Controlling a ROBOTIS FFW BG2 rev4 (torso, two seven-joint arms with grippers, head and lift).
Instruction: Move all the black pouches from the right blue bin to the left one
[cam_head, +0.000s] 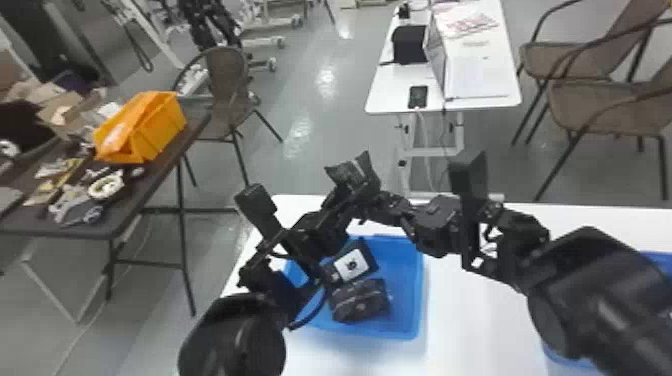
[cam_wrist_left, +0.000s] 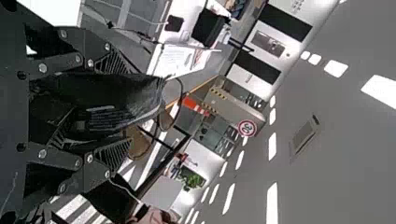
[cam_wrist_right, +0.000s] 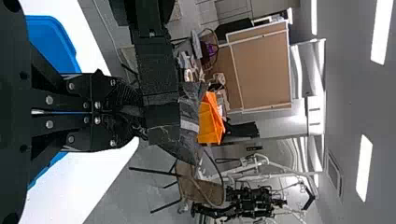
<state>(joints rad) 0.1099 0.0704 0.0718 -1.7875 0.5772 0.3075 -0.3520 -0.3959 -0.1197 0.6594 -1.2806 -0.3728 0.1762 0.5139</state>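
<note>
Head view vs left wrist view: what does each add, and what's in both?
Head view: the left blue plastic bin with two dark fabric pouches in it, part of the right blue plastic bin at the edge, the orange plastic crate on the dark table.

Left wrist view: the orange-red cone, round red-ringed sign, green leafy plant.

Both: the black pouch between the left pincer's fingers, plus the small dark flat device and black bag-like item on the farther white table.
</note>
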